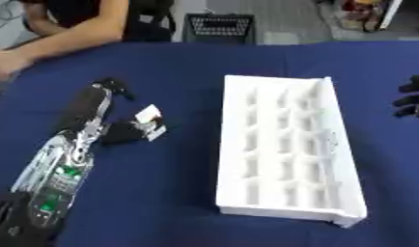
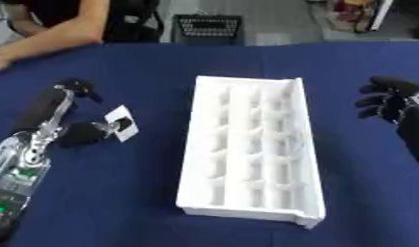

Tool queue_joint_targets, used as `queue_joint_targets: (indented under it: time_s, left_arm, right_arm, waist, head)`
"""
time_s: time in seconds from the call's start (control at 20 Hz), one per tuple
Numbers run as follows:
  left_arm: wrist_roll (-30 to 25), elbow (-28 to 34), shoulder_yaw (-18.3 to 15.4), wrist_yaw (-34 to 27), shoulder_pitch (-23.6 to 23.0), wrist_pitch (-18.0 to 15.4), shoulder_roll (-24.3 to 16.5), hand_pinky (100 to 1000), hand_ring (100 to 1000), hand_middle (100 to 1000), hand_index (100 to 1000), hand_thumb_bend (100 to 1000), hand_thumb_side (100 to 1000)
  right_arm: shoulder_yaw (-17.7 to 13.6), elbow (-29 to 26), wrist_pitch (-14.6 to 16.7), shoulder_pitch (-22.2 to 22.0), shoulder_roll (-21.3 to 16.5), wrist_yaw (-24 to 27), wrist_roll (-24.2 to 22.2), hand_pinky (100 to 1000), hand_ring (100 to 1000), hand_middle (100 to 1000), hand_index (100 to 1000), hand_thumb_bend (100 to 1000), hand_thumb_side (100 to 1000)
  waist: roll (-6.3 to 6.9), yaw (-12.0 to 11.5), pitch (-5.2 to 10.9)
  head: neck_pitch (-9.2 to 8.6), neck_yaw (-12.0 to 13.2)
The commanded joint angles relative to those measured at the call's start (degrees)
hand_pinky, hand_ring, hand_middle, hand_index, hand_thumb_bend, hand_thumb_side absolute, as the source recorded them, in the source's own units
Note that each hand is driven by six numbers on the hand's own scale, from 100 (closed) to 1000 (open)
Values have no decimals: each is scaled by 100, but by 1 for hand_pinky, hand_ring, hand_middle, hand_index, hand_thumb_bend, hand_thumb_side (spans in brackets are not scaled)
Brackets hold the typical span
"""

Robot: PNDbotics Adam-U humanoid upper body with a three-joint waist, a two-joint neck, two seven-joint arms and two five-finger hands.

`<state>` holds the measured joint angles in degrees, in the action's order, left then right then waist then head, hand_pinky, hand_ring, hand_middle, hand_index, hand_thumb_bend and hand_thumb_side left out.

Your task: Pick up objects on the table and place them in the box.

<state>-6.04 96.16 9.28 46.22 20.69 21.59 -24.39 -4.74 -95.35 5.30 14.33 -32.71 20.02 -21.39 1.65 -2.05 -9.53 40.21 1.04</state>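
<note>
White foam makes up the box [image 2: 251,144], a long tray of small compartments in three rows, lying alone on the blue tablecloth [image 2: 145,193] between our two arms. We count one box, and every cell we can see into looks empty, so we judge the task barely begun.

Just left of the box, our left hand [image 1: 120,131] has its fingers open and its thumb at one small white object [image 1: 149,121] with a dark patch on it, flat and card-like as far as we can tell. It sits at the thumb tip close to the cloth; we cannot tell whether it is lifted or touching. A pinch at the edge would suit a thin piece that offers little to wrap around. It is the only loose object we see on the table.

Our right hand [image 2: 384,99] hangs apart at the right, holding nothing, fingers loosely spread, probably kept clear so the box stays open to the left arm.
</note>
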Motion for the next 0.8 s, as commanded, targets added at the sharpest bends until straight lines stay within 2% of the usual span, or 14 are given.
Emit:
queue_joint_targets:
  time_s: [0.05,0.8]
  left_arm:
    - [3,-111,-46,21,167,11,-62,934,804,812,683,807,526]
    - [-49,-1023,59,60,509,-132,33,934,803,811,686,810,530]
  right_arm:
    - [-34,-63,12,64,-82,-17,-8,654,701,734,862,100,928]
    - [-12,-65,5,83,-72,-10,-25,655,701,734,862,100,930]
  waist:
    - [-8,10,99]
    - [-15,50,101]
  head:
    - [-56,35]
    - [-51,67]
